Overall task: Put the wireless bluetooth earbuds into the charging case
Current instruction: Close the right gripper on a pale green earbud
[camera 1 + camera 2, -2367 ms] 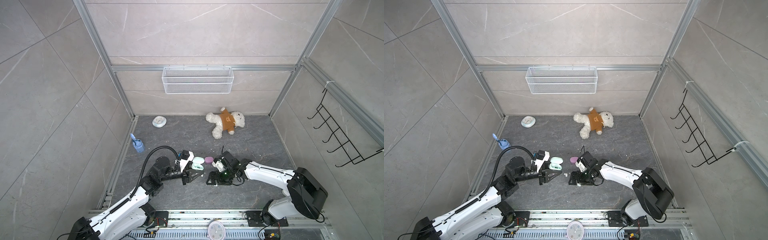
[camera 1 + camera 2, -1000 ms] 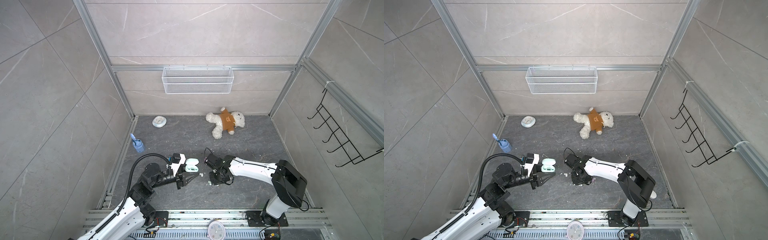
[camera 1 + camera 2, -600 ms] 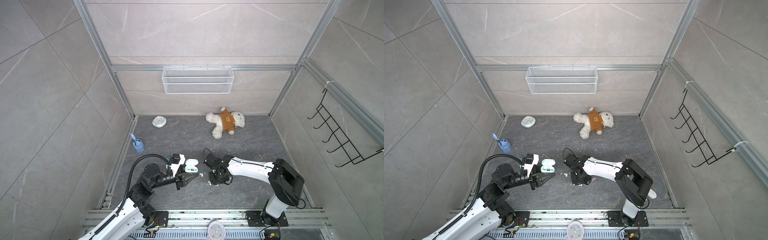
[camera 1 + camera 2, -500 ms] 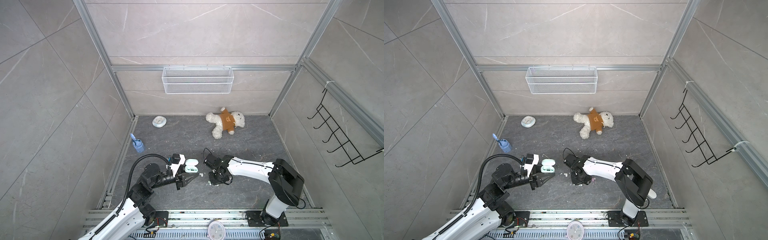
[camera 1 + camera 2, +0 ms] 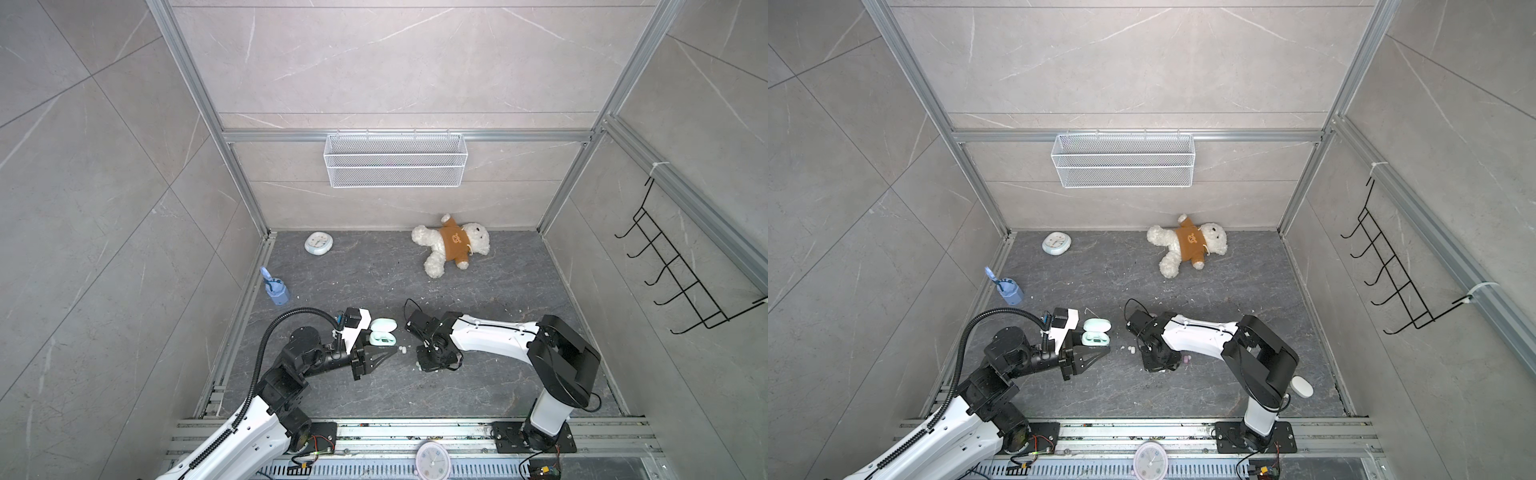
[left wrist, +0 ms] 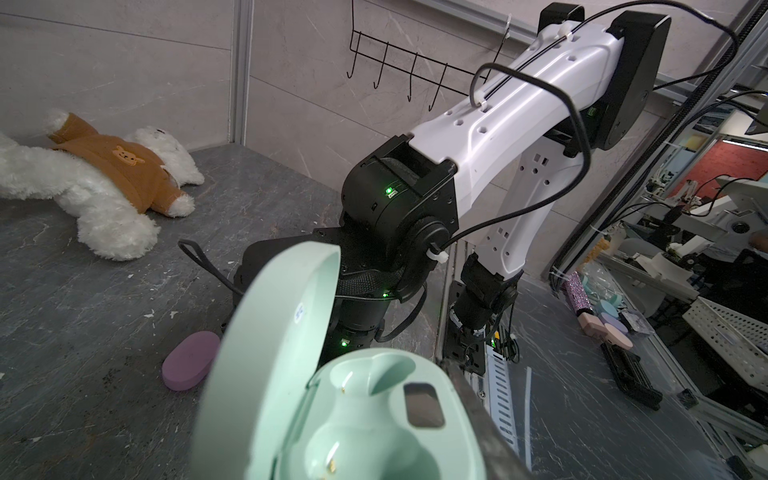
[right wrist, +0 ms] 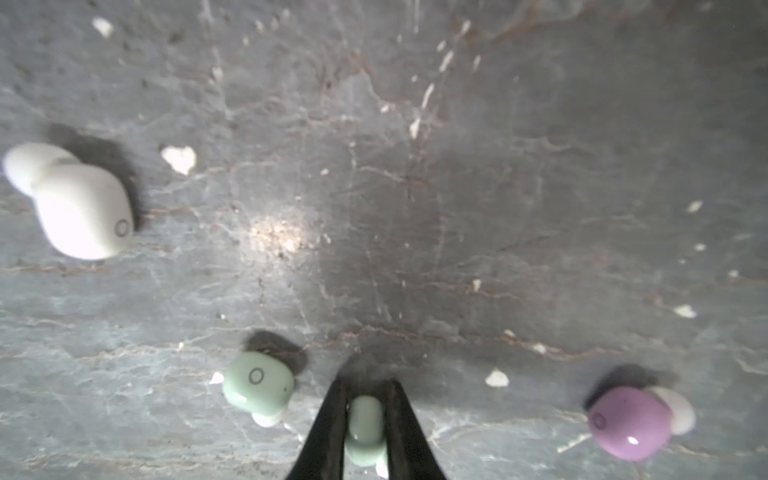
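The right end effector (image 7: 368, 388) is pinching a pale mint, bean-shaped glossy plastic earbud (image 7: 365, 428) between its two black fingers, low on the dark grey stone-look tabletop (image 5: 415, 395) near the middle of the scene. To its left, the left end effector (image 5: 382, 351) is clamping the pale mint oval plastic charging case (image 6: 365, 415), whose lid is standing open over two empty wells (gold contacts are glinting inside). A second mint earbud (image 7: 257, 388) is lying just beside the pinched one, with a white earbud (image 7: 79, 203) and a purple earbud (image 7: 627, 424) further off. This is looking like the pick-up step. The bud is rounded and likely slippery, so the fingers should be squeezing across its widest part and rising straight up, clear of its mint neighbour. Travelling left, the arm should be turning the bud's contact side toward the matching well, with the other arm holding the case level
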